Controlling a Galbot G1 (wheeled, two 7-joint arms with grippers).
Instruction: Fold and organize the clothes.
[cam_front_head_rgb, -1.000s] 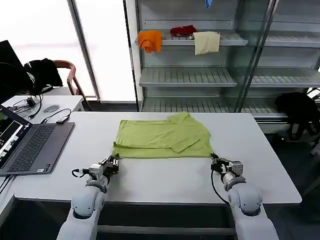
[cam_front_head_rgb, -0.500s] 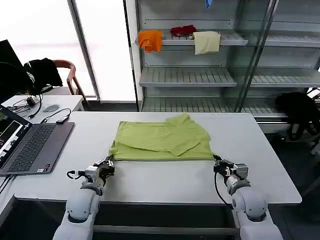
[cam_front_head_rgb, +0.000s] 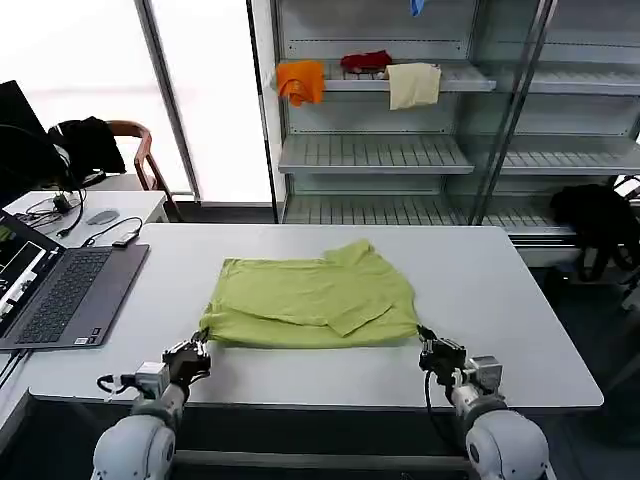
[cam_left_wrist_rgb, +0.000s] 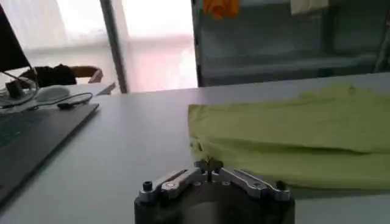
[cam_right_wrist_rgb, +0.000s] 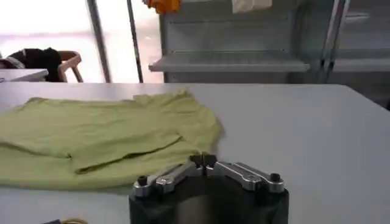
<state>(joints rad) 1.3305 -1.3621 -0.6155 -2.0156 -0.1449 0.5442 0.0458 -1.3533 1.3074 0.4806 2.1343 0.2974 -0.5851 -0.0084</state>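
T-shirt (cam_front_head_rgb: 312, 304) hem apparently pinched, both end effectors

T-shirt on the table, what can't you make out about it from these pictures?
- Head view: the printed graphic on the T-shirt is not visible; only plain green faces up.
- Head view: whether the left tool and right tool actually pinch the near corners; both sit at the hem.
- Left wrist view: the shirt's far side is cut off by the frame edge.
- Right wrist view: the near hem is hidden behind the tool body.
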